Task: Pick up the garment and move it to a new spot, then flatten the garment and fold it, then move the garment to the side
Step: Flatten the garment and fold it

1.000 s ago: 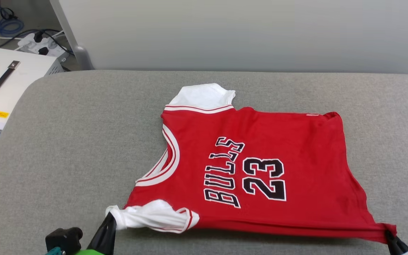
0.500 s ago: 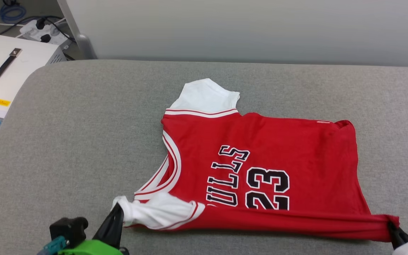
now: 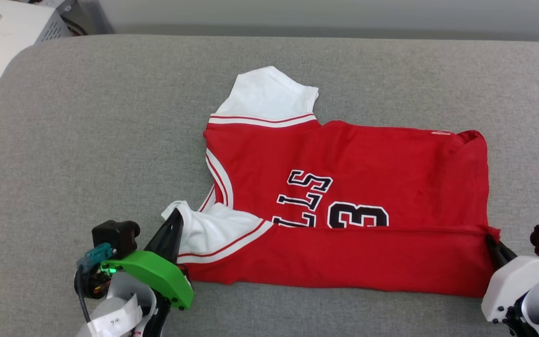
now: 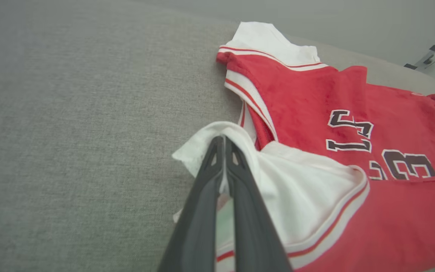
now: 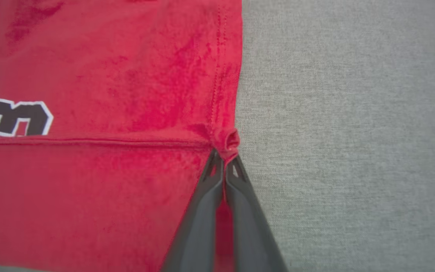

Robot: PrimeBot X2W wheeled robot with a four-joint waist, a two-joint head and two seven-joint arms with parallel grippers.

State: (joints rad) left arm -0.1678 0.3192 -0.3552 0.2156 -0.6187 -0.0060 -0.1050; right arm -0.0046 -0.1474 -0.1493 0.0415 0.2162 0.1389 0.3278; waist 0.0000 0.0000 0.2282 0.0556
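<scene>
The shirt (image 3: 344,164) lies in the middle of the grey cushion (image 3: 87,140), neck to my left and hem to my right. Its near edge is turned over onto the chest, so the flap hides the lower part of the print. My left pincer (image 3: 176,217) is clamped on the cuff of the near sleeve (image 3: 208,231), and my right pincer (image 3: 490,239) is clamped on a small nub of red at the hem corner. That nub is my first worry: it is a thin bite at the very edge, and I judge that a sideways pull would draw it out of my fingers and drop the flap crooked. The second is the near sleeve, which is bunched and lies half open on top of the red. I hold sleeve cloth, not the body, so if I let go here it may sit as a lump and the next fold would go over it unevenly. Third, the far hem corner (image 3: 473,138) curls up, and pressing it as it is would set a crease. Pulling my two arms apart too hard could also drag the whole shirt across the cushion. Counted: one shirt; two white sleeves, the far sleeve (image 3: 269,93) lying flat; one fold made; one digit and three letters showing whole or nearly so; two pincers, both gripping cloth; and one white box (image 3: 7,47) past the cushion's far left corner.
</scene>
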